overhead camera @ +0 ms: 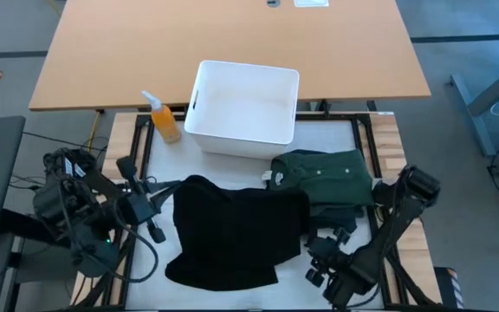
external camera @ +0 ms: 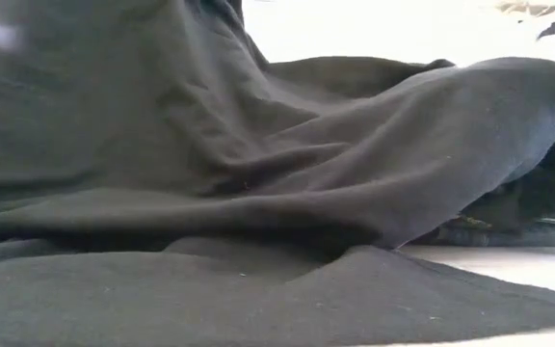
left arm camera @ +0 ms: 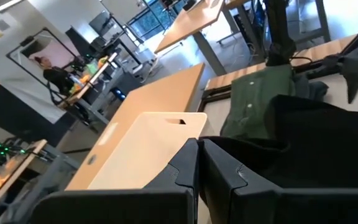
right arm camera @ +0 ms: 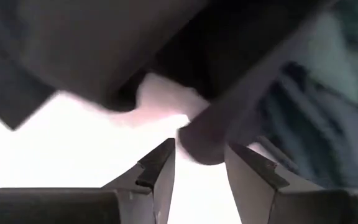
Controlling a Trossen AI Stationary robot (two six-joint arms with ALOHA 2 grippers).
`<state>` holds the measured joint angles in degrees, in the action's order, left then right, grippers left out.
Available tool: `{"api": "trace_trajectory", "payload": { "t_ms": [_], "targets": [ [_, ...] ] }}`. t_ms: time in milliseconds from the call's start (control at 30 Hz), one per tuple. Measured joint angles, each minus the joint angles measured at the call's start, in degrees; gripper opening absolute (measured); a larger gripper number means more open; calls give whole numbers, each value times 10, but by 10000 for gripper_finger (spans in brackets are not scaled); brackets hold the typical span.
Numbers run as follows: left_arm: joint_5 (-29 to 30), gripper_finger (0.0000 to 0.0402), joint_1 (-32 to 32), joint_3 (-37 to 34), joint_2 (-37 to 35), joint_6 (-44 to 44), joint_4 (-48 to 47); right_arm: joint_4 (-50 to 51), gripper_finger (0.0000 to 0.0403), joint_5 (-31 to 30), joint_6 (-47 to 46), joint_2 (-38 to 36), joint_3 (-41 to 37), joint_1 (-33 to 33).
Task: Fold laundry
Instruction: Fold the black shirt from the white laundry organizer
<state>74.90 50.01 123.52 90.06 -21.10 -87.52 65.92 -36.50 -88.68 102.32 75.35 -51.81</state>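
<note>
A black garment (overhead camera: 232, 230) lies partly on the white mat, its bulk filling the low view (external camera: 258, 173). A dark green shirt (overhead camera: 323, 173) lies folded to its far right, also in the left wrist view (left arm camera: 257, 99). My left gripper (overhead camera: 156, 210) is shut (left arm camera: 199, 163) and held above the table by the black garment's left edge, with some of the cloth in it. My right gripper (overhead camera: 317, 260) is low at the black garment's near right edge, open (right arm camera: 201, 163), with a dark lobe of cloth (right arm camera: 207, 142) just ahead of its fingertips. My right gripper points slantwise down at the dark cloth's edge (right arm camera: 197, 146). The picture is blurred, and I cannot tell whether the fingers touch the cloth.
A white plastic bin (overhead camera: 243, 102) stands at the mat's far edge, with an orange bottle (overhead camera: 165, 121) to its left. A wooden table (overhead camera: 232, 35) stands beyond. Bare mat (overhead camera: 336, 139) shows right of the bin.
</note>
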Motion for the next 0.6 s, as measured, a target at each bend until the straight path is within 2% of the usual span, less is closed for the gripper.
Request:
{"api": "trace_trajectory", "payload": {
  "t_ms": [133,333,467,600],
  "targets": [
    [1,0,-1,0,0,-7,0,84,155,22,-19,16,43,12],
    [0,0,-8,0,0,-12,0,82,149,22,-14,16,71,34],
    [-2,0,-16,0,0,-16,0,91,157,28,-34,21,66,57],
    [-15,0,-22,0,0,-16,0,89,183,36,-53,20,66,88]
  ]
}}
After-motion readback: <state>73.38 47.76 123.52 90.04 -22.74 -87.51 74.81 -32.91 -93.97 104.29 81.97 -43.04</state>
